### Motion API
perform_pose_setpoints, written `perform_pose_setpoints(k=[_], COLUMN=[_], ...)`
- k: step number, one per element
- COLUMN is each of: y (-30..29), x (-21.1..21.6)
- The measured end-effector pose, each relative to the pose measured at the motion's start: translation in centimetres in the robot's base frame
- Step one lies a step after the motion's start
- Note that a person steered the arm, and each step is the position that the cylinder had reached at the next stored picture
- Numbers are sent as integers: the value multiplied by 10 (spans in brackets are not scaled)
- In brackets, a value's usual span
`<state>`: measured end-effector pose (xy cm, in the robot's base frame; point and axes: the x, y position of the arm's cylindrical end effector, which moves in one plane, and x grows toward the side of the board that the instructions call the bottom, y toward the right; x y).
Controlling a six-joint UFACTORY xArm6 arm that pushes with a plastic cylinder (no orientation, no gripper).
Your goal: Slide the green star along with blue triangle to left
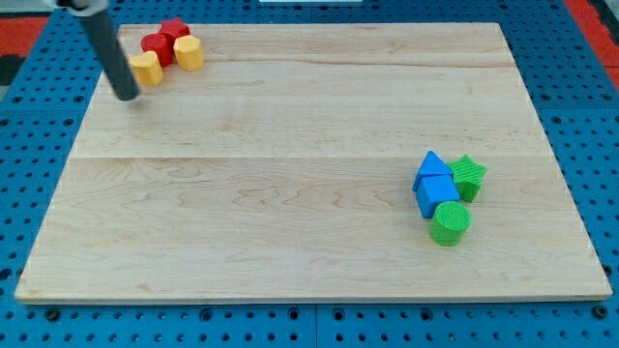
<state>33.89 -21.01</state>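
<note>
The green star (469,176) sits at the view's right, touching the right side of the blue triangle (432,165). A blue cube (436,193) lies just below the triangle, and a green cylinder (450,222) touches the cube's lower right. My tip (127,95) is at the view's top left, far from the star and triangle, just left of a yellow block (146,68).
A cluster at the view's top left holds two red blocks (157,47) (175,32) and a second yellow block (189,52). The wooden board (290,193) lies on a blue perforated base (590,145).
</note>
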Motion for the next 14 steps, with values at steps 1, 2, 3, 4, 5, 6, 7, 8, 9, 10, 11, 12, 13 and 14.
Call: perform_pose_setpoints(k=[1, 2, 3, 4, 5, 6, 7, 8, 9, 10, 11, 12, 13, 14], y=[80, 172, 278, 368, 461, 503, 503, 509, 487, 476, 455, 437, 417, 379], x=[1, 1, 6, 23, 52, 87, 130, 135, 135, 142, 142, 143, 144, 144])
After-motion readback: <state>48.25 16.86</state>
